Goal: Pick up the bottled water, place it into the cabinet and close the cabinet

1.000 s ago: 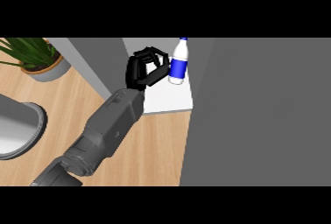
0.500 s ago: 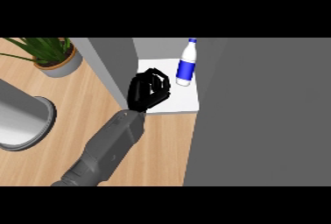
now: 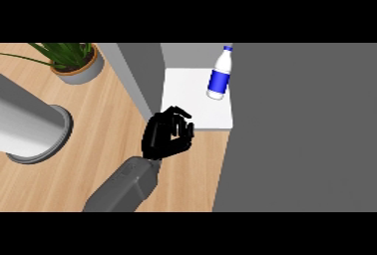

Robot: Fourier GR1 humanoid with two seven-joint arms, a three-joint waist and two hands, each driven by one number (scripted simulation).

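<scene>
- We see the bottled water (image 3: 219, 77) standing inside the cabinet (image 3: 193, 107), on its white floor. It is at 1 o'clock from our left hand (image 3: 165, 137) and apart from it.
- Its long axis runs nearly from 6 to 12 o'clock, with the cap a little toward 1 o'clock.
- The left hand hovers over the bench (image 3: 88, 129) at the near corner of that floor. Its fingers point to about 2 o'clock, are half curled and hold nothing.
- A grey panel (image 3: 143, 74) stands at 11 o'clock, near the hand; we judge it is the door, so the closing remains.

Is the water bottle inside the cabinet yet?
In: the bottled water stands on the cabinet's white shelf, well back from its front edge.
</scene>
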